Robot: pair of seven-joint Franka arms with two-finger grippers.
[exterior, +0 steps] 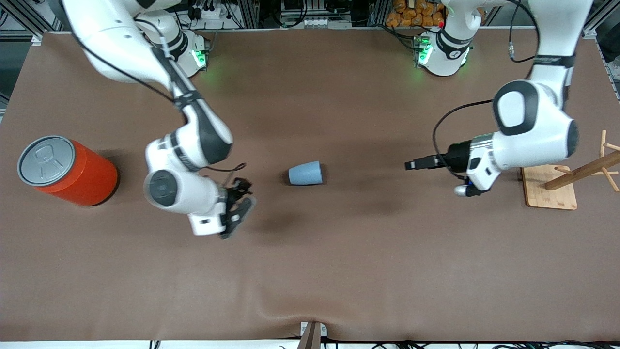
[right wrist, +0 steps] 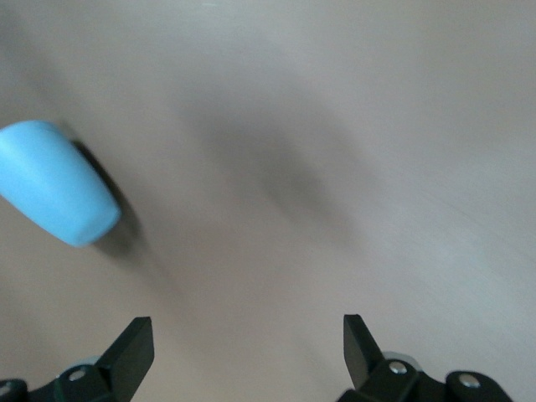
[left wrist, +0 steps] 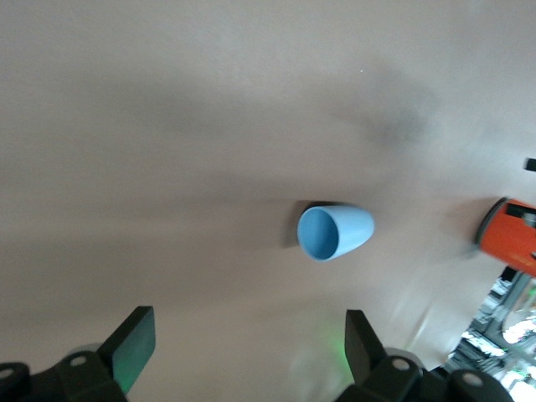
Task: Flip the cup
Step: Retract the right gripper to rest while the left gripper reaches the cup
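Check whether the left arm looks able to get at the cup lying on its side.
Probably yes. The left gripper is open and points at the cup, whose mouth faces it, with only bare table between them. The right gripper hangs beside the cup, apart.

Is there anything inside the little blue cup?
The cup lies on its side on the table. The left wrist view looks into its mouth: only blue wall shows, nothing inside. Its deepest part is shaded.

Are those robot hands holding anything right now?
No. Both the left gripper and right gripper are open and empty; the cup lies untouched.
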